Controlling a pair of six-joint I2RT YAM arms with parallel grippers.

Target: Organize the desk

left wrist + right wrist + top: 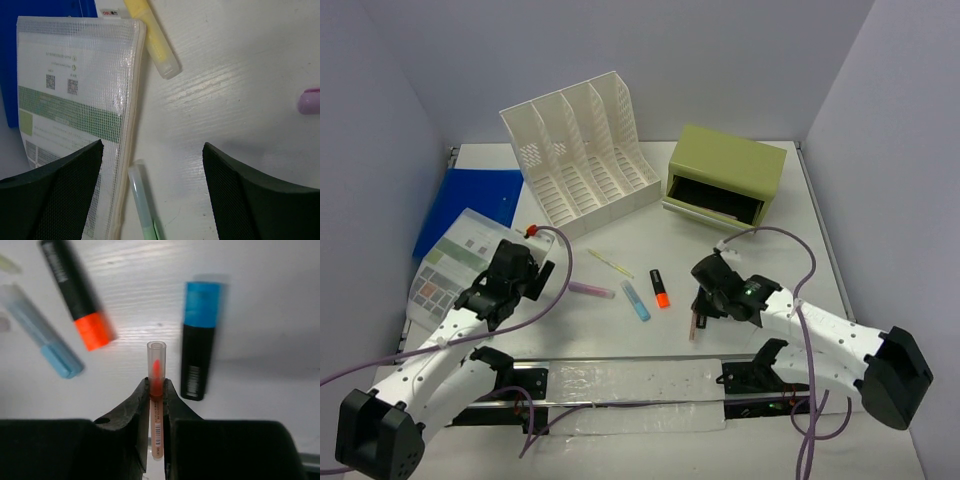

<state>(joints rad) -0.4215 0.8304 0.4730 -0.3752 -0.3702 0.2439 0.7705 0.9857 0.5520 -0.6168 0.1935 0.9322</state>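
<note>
The white desk (760, 250) carries scattered pens and markers. My right gripper (156, 388) (701, 303) is shut on a slim peach pen (156, 357) (693, 326) with a red tip under a clear cap, held just above the desk. A black highlighter with a blue cap (200, 340) lies just right of it. A black highlighter with an orange cap (75, 295) (660, 287) and a light blue pen (42, 335) (636, 300) lie to the left. My left gripper (152, 150) (498, 290) hangs open over a green pen with a clear cap (140, 200), beside a mesh pouch (75, 100) (455, 265).
A white slotted file rack (585, 155) and an olive-green drawer box (728, 175) with its drawer open stand at the back. A blue folder (470, 205) lies under the pouch. A yellow highlighter (152, 42), a purple pen (592, 289) and a yellow-green pen (610, 264) lie mid-desk.
</note>
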